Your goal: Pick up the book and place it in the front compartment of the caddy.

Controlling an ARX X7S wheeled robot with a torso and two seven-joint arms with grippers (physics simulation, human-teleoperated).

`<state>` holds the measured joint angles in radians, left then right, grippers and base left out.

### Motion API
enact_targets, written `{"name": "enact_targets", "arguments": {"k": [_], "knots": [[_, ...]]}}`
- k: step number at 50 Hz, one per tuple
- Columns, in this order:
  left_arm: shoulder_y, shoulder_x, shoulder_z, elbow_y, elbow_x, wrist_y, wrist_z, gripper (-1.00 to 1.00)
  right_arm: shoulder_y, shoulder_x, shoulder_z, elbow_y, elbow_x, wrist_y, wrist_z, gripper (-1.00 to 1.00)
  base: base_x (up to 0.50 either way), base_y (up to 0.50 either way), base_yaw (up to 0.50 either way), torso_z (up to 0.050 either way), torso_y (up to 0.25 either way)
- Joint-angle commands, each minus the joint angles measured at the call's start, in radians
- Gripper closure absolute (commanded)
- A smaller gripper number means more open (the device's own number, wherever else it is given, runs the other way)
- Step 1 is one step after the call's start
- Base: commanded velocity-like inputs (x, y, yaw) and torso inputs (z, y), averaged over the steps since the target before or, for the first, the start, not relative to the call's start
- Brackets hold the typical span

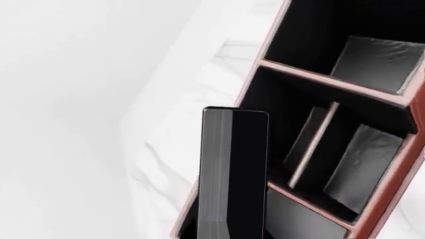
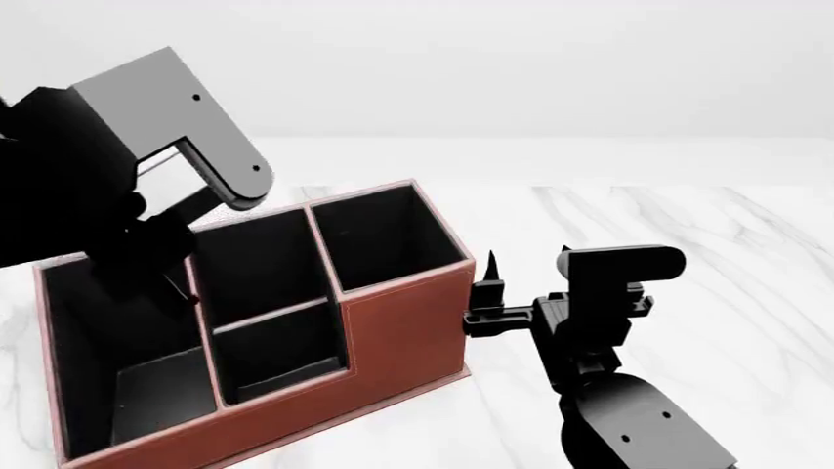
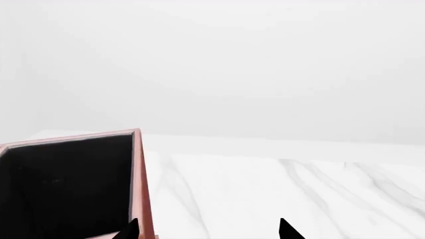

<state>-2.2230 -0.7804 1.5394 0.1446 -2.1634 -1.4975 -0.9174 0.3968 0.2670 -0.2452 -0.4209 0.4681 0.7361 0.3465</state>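
Lowering the book (image 1: 234, 174) over the caddy (image 2: 404, 322); left gripper presumably clamping it, fingers unseen. Right gripper (image 2: 493, 293) spread, idle. Next: align, release.

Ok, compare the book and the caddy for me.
The book is a slim single slab, black with grey page edges; the caddy is a far larger reddish-brown box split into several open compartments. The book stands upright at the caddy's edge, while the caddy sits flat on the marble table. Both show black surfaces.
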Motion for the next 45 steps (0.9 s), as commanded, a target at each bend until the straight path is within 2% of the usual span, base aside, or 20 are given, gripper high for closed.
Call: {"name": "enact_targets", "arguments": {"k": [1,4,14,22,29,45], "knots": [[-0.043,0.091,0.043,-0.058,0.515,-0.055,0.434,1.00,0.004,0.000,-0.006,0.011,0.001,-0.006,0.005,-1.00,0.00,0.00,0.00,0.000,0.000],[-0.054,0.109,0.089,-0.057,0.644,-0.032,0.563,1.00,0.005,0.000,-0.007,0.017,0.000,-0.009,0.006,-1.00,0.00,0.00,0.00,0.000,0.000],[-0.064,0.153,0.203,-0.119,0.893,0.091,0.824,1.00,0.008,0.000,-0.010,0.024,-0.003,-0.018,0.012,-1.00,0.00,0.00,0.00,0.000,0.002],[-0.079,0.223,0.319,-0.239,1.091,0.210,1.012,1.00,0.012,0.000,-0.019,0.030,-0.007,-0.024,0.017,-1.00,0.00,0.00,0.00,0.000,0.001],[-0.043,0.305,0.414,-0.428,1.245,0.365,1.181,1.00,0.023,-0.003,-0.019,0.053,-0.007,-0.031,0.018,-1.00,0.00,0.00,0.00,0.000,0.001],[0.058,0.480,0.470,-0.876,1.420,0.640,1.385,1.00,0.047,-0.009,-0.021,0.084,-0.015,-0.040,0.032,-1.00,0.00,0.00,0.00,0.000,0.001]]}}
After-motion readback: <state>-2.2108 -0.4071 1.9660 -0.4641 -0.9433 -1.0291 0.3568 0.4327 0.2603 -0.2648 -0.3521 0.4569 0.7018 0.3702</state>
